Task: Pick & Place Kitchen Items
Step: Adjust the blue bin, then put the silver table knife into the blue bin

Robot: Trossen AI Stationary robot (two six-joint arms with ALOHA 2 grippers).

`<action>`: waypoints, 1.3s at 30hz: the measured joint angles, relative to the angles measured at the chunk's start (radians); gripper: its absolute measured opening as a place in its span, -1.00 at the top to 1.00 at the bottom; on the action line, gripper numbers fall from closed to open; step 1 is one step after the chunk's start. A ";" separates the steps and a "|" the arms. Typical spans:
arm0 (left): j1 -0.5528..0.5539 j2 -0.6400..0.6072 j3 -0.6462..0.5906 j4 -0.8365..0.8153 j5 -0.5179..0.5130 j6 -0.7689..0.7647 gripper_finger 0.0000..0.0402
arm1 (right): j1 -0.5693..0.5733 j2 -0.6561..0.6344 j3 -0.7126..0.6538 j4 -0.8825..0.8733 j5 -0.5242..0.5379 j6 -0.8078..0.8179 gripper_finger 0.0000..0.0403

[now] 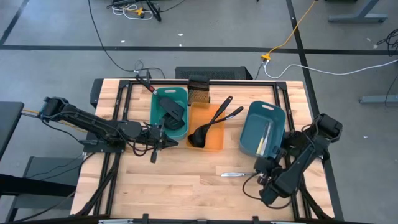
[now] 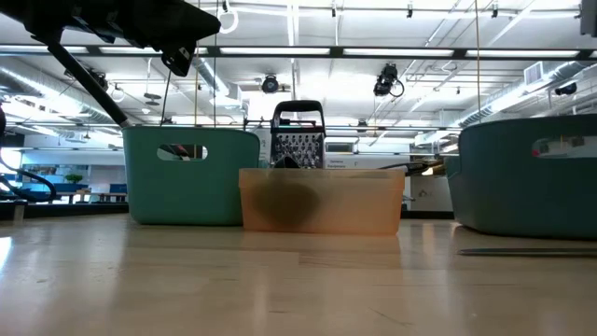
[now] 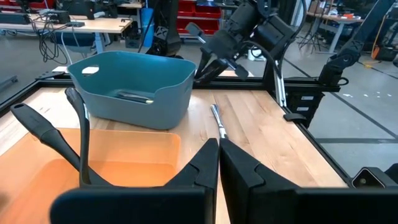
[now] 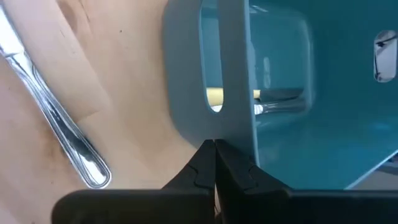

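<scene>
A silvery cutlery piece (image 1: 237, 175) lies bare on the table (image 1: 186, 186), at seven o'clock from the blue tray (image 1: 262, 129). The right wrist view shows pale-yellow cutlery (image 4: 216, 96) inside that tray. Two ladles (image 1: 207, 129) rest in the orange tray (image 1: 214, 144). The right gripper (image 1: 257, 167), pinched empty, is down at the table beside the blue tray; the left gripper (image 1: 176, 142), also pinched empty, reaches toward three o'clock.

A grey concrete floor (image 1: 205, 37) surrounds the pale wooden tabletop (image 1: 186, 180), crossed by black, white and yellow cables (image 1: 292, 31). Overhead, a white ceiling (image 2: 373, 28) carries pipes and strip lights. Distant workbenches (image 3: 68, 25) hold equipment.
</scene>
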 joint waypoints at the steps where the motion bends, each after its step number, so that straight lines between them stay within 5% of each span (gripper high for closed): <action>1: 0.000 0.000 0.000 0.000 0.000 0.000 0.91 | -0.004 0.000 0.000 0.003 0.001 -0.003 0.96; 10: 0.000 0.000 0.000 0.000 0.000 0.002 0.91 | 0.023 0.000 0.054 0.279 0.079 -0.235 0.97; 16: 0.000 0.000 0.000 0.000 0.000 0.003 0.91 | -0.012 0.000 0.022 0.532 0.021 -0.427 0.91; 21: 0.000 0.000 0.000 0.000 0.005 0.000 0.91 | -0.056 0.000 0.019 0.542 -0.046 -0.493 0.79; 31: 0.000 0.000 0.000 -0.001 0.026 0.000 0.91 | -0.097 0.027 -0.025 0.553 -0.143 -0.568 0.22; 39: 0.000 0.000 0.000 0.000 0.026 0.005 0.91 | -0.108 0.029 -0.103 0.596 -0.157 -0.560 0.15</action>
